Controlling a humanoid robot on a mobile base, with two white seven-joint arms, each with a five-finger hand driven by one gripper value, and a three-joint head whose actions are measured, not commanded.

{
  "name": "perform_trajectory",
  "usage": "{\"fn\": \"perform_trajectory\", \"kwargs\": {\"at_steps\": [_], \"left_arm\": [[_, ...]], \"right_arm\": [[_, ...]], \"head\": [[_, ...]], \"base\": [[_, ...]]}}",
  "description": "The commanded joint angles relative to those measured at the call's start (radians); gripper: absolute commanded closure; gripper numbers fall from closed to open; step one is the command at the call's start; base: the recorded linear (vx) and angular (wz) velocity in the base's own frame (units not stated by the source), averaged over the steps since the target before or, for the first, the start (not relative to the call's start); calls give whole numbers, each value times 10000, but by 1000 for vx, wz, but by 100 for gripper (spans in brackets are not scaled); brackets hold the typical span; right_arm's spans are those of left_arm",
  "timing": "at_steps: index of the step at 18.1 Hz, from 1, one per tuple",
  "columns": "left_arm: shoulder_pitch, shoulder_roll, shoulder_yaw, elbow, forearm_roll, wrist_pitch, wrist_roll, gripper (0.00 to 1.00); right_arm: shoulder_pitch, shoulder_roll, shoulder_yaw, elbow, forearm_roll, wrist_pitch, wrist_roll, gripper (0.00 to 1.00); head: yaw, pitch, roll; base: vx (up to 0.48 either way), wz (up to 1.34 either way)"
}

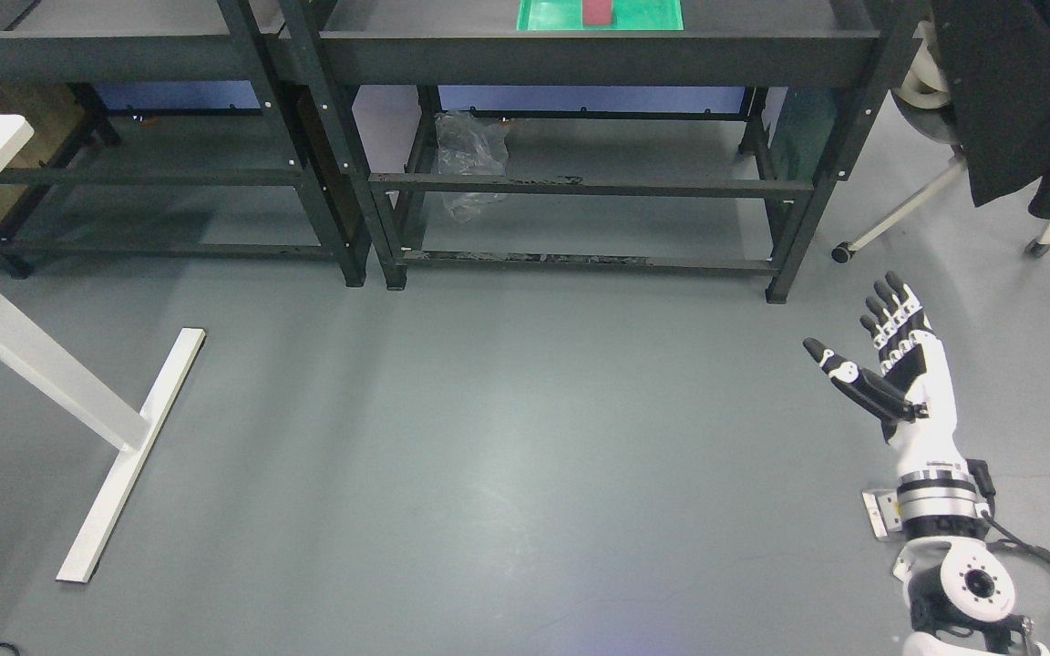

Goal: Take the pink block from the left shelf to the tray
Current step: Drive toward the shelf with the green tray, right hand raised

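Pink block point(597, 12) lies on the green tray point(662, 18), which sits on the top board of the right-hand shelf unit point(598, 55), near that board's middle and cut off by the picture's upper edge. Only its lower part shows, a dark reddish-pink slab, so its full shape cannot be told. The left-hand shelf unit point(106, 55) shows nothing on the boards that are in view.

Judging by how things lie, the carrying step looks done: the block is already on the tray and nothing is held. What remains, if anything, would be to confirm the block sits flat inside the tray's rim and to keep the arm clear of the shelf frame.

Right hand point(890, 364) hangs over the grey floor point(488, 456), well apart from both shelf units, low at the picture's right side. Its fingers point(894, 314) are straight and spread, the thumb standing off to the side; it holds nothing and touches nothing. No left arm shows.
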Motion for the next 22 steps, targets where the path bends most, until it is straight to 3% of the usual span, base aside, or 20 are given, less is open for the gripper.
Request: {"fn": "perform_trajectory", "kwargs": {"at_steps": [1,9,11,16,19,22], "left_arm": [[-292,175,0,-175,0,-4,7,0],[-292,175,0,-175,0,-4,7,0],[-307,175,0,-175,0,-4,7,0],[-292,175,0,-175,0,-4,7,0],[-292,175,0,-175,0,-4,7,0],[-292,175,0,-175,0,-4,7,0]], "right_arm": [[275,-144,-297,-325,-62,-9,8,1],[306,-144,-251,-309,-277,6,54,1],[351,-144,-236,-324,363,-435,39,1],[413,-144,-512,-340,6187,-1404,-635,3],[459,-1331,-633,-370,9559,-1773,-682,3],[459,-1641,-957,-355,10248,-1819,-652,1]], "head": [[0,0,0],[0,0,0],[0,0,0],[0,0,0],[0,0,0],[0,0,0]], "base": [[0,0],[-6,0],[20,11],[97,39],[185,-20],[269,-49]]}}
